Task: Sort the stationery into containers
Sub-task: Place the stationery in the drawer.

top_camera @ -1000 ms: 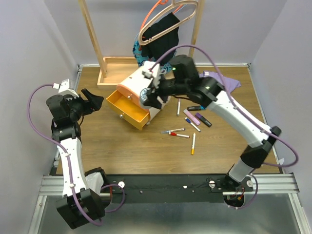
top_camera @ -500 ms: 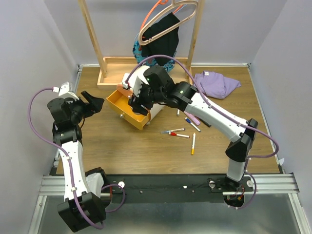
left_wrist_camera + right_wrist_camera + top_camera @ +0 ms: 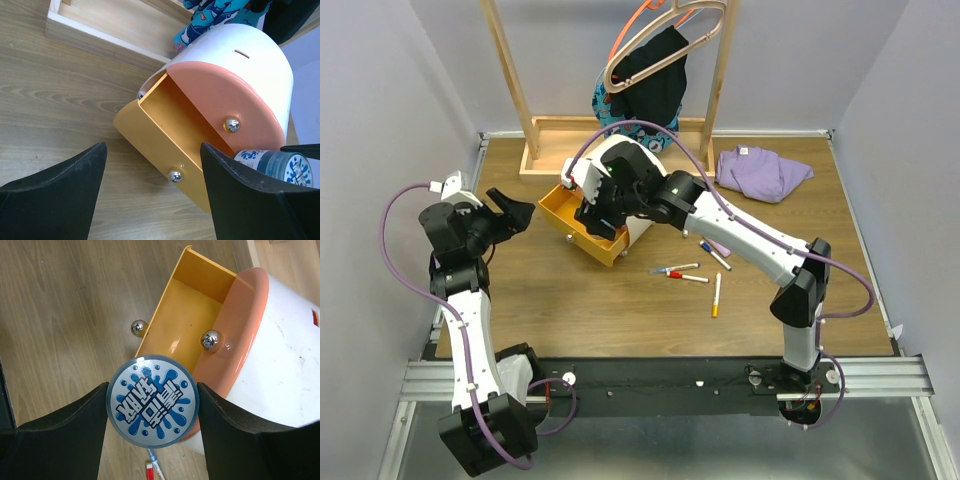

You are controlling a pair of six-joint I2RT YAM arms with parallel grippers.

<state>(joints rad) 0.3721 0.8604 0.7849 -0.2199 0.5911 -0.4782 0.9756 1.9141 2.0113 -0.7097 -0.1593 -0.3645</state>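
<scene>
The cream chest [image 3: 642,222] stands at the back middle of the table, with its yellow drawer [image 3: 582,224] pulled open and its orange drawer [image 3: 225,100] shut. My right gripper [image 3: 598,205] is shut on the blue-white round lidded tub [image 3: 152,400], held just above the open yellow drawer [image 3: 185,320]. The tub also shows in the left wrist view [image 3: 272,165]. My left gripper [image 3: 515,212] is open and empty, left of the yellow drawer [image 3: 150,137], facing its knob. A white pen [image 3: 678,269], a red-capped pen [image 3: 688,278], an orange-tipped pen [image 3: 716,295] and a blue pen [image 3: 715,255] lie right of the chest.
A purple cloth [image 3: 763,170] lies at the back right. A wooden rack base [image 3: 560,140] with uprights and hanging clothes [image 3: 650,70] stands behind the chest. My right arm [image 3: 760,245] stretches over the pens.
My right gripper has carried the tub down and slightly leftward to above the open yellow drawer. The left arm has hardly moved.
</scene>
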